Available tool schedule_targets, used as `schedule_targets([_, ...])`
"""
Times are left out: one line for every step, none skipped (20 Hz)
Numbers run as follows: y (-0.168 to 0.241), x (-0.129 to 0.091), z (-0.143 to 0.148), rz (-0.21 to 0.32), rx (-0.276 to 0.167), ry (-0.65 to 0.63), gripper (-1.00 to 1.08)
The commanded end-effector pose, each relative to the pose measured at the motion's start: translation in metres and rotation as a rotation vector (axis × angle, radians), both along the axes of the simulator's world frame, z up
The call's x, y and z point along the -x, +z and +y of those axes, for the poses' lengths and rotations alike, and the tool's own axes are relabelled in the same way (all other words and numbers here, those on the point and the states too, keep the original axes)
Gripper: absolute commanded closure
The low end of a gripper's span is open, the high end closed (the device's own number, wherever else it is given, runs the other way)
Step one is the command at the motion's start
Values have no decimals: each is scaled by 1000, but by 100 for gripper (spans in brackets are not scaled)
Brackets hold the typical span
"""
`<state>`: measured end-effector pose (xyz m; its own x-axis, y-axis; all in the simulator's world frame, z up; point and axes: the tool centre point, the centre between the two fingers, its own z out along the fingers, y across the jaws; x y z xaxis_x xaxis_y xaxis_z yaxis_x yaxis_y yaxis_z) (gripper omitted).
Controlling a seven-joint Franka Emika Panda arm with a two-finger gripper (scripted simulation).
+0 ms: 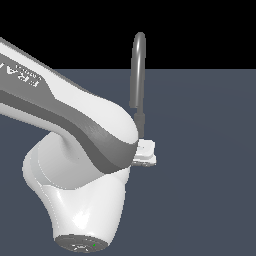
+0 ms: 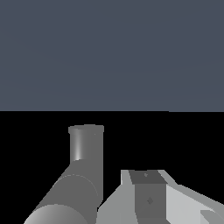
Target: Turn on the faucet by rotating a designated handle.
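From my remote station I see the faucet (image 1: 138, 70) standing behind the robot arm (image 1: 75, 125) in the exterior view. It is a slim grey metal tube, smooth and a little shiny, and it rises straight and then bends into a narrow arch at the top. The spout end comes down again on the exterior view's left side of the arch. Lower down the tube becomes a thicker cylinder, and there the arm covers it, so I cannot see the base of the faucet.

The arm fills most of the exterior view's left half. Its shell is glossy white plastic with a broad dark grey band along the link, and its forms are round and thick. Under the link a wide white joint narrows downward to a dark grey ring at the bottom of the picture.

Just beside the lower part of the faucet, a small white blocky piece, the gripper (image 1: 146, 153), comes out from behind the arm. It seems touching or almost touching the faucet stem, but I cannot tell which. If its fingers are spread or together, I cannot tell from these pictures.

In the wrist view I see a thick matte grey cylinder (image 2: 85, 146) very near the camera, with a rounded grey body below it, and beside it an angular light grey finger (image 2: 146, 194) with flat faces. The handle I cannot identify with certainty in any picture. The floor (image 1: 210, 150) is plain blue-grey, without texture.
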<state>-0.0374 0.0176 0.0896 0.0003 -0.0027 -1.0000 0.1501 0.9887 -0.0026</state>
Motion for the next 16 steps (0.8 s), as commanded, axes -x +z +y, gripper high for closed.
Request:
schedule_targets([9,0,3,0,0,0,108])
schedule_targets([12,-1,4,0,0,0,108])
schedule_targets([15,-1,6,0,0,0,108])
schedule_targets([19,-1,7,0,0,0,108])
schedule_targets([19,-1,7,0,0,0,108])
schedule_targets([11,-1,7,9,-1,3,108])
schedule_targets([15,-1,6,8,-1,2,108])
schedule_targets([18,-1,5,8,-1,2,108])
schedule_targets([22,0,3,7,-1,2,108])
schedule_targets([25,0,2,7,-1,2,108])
schedule_targets([29,0,1,6,-1,2,108])
schedule_targets([33,0,0,6,-1,1,108])
schedule_targets([36,0,-2,6,-1,1,108])
schedule_targets([40,1,-3,5,-1,1,108])
schedule_targets([43,1,-4,4,-1,1,108])
schedule_targets([47,1,-5,3,-1,1,108])
